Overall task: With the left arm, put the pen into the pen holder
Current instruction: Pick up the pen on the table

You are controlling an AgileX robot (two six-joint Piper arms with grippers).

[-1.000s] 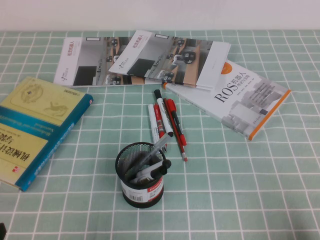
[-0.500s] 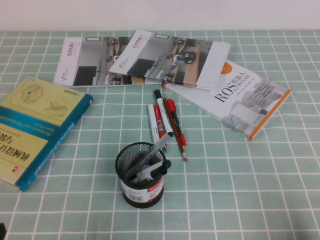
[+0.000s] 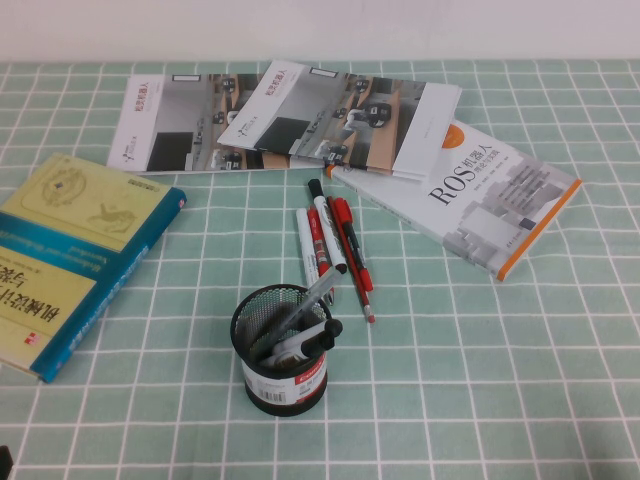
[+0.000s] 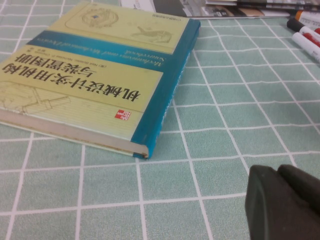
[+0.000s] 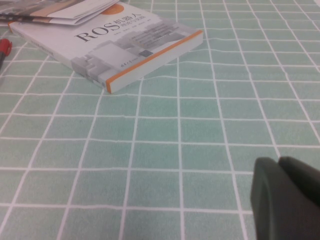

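Observation:
The all-white pen lies on the green checked cloth, leftmost in a row of markers just behind the pen holder. Its end also shows in the left wrist view. The black mesh pen holder stands upright at the front centre, with a grey pen and a black-capped marker leaning inside. My left gripper is shut and empty, low over the cloth at the front left, far from the pen. Only a black corner of the left arm shows in the high view. My right gripper is shut and empty over bare cloth at the front right.
A white marker with black cap and red pens lie beside the white pen. A yellow-and-blue book lies at the left, magazines at the back, and a white ROS book at the right.

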